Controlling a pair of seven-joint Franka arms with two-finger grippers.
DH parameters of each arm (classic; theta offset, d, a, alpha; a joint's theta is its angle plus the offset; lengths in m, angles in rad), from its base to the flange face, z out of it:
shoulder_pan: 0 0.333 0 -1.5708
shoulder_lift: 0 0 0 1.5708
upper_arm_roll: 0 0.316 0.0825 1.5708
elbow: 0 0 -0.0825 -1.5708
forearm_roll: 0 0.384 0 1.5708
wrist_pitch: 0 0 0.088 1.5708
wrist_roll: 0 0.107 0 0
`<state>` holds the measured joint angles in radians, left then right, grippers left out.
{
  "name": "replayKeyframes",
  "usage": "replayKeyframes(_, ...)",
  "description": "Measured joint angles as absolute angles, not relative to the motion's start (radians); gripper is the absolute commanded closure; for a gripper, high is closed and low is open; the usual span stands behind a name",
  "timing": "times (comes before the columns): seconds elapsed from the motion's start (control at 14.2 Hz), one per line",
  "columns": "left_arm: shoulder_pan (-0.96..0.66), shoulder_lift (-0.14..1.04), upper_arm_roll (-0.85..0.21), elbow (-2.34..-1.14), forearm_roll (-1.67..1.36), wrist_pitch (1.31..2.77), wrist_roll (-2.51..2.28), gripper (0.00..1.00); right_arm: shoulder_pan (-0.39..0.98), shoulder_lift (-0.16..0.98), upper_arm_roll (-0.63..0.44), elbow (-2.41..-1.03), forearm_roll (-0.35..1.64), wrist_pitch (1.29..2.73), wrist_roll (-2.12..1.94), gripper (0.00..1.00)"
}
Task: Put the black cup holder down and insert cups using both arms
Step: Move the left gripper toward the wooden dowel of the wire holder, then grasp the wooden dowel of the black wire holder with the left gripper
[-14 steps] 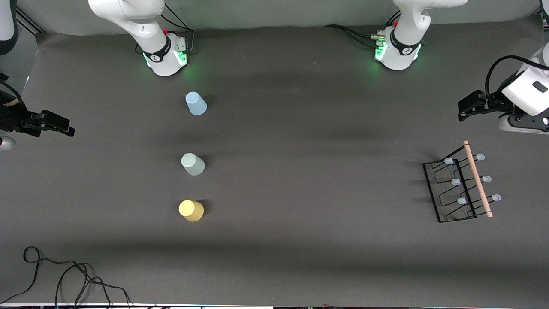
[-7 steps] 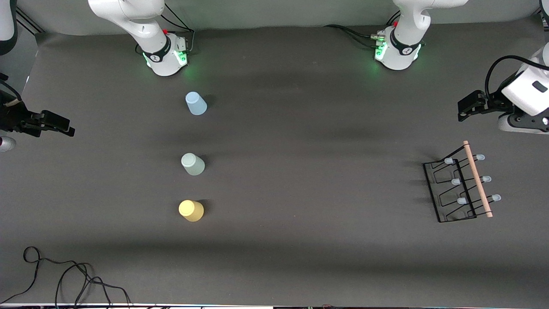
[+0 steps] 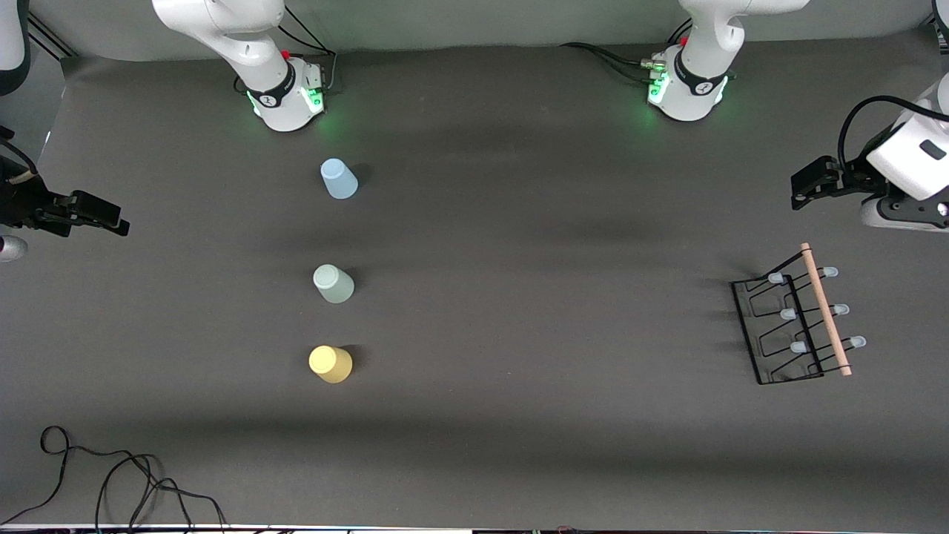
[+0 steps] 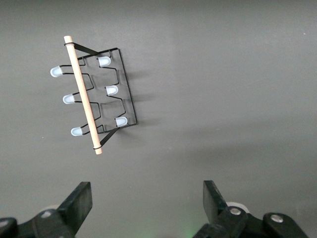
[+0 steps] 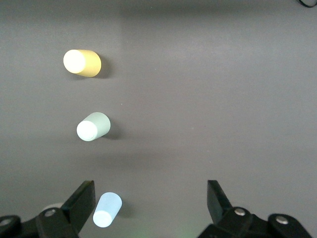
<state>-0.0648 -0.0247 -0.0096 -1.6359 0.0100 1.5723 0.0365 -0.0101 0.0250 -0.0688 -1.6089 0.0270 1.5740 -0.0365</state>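
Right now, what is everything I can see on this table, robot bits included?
rack: one, black wire with a wooden rod and six pale pegs, empty, at the left arm's end of the table.
blue cup: one, light blue, upside down, nearest the right arm's base.
green cup: one, pale green, upside down, middle of the row.
yellow cup: one, upside down, nearest the front camera.
cables: black, loose, at the table's edge nearest the front camera.
left gripper: black, open, up in the air near the rack.
right gripper: black, open, up in the air off to the side of the cups.
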Motion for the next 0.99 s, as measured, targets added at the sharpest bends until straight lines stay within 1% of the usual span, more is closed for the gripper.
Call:
replayKeyframes(0.14,-0.064,-0.009,-0.007,-1.643,0.011,1.593,0.036,0.00,-0.011,0.025,-0.069,-1.609,0.027,1.574,-0.036,0.00)
replayKeyframes(0.21,-0.062,0.007,-0.004,-1.653,0.013,1.625,0.036,0.00,-0.011,0.025,-0.070,-1.609,0.027,1.574,-0.036,0.00)
replayKeyframes(0.56,0.031,0.139,0.011,-1.734,0.023,1.859,0.039,0.02,-0.011,0.025,-0.072,-1.609,0.027,1.573,-0.036,0.00)
replayKeyframes(0.63,0.053,0.170,0.011,-1.741,0.029,1.896,0.040,0.05,-0.011,0.025,-0.072,-1.609,0.027,1.573,-0.036,0.00)
replayKeyframes(0.7,0.070,0.201,0.012,-1.747,0.032,1.930,0.042,0.12,-0.011,0.025,-0.072,-1.609,0.027,1.573,-0.036,0.00)
replayKeyframes(0.77,0.079,0.231,0.012,-1.748,0.035,1.961,0.043,0.17,-0.011,0.025,-0.072,-1.609,0.027,1.573,-0.036,0.00)
replayKeyframes(0.84,0.082,0.261,0.012,-1.749,0.042,1.986,0.043,0.19,-0.011,0.025,-0.072,-1.609,0.027,1.573,-0.036,0.00)
replayKeyframes(0.99,0.090,0.316,0.012,-1.750,0.068,2.018,0.042,0.19,-0.011,0.025,-0.072,-1.609,0.027,1.573,-0.036,0.00)
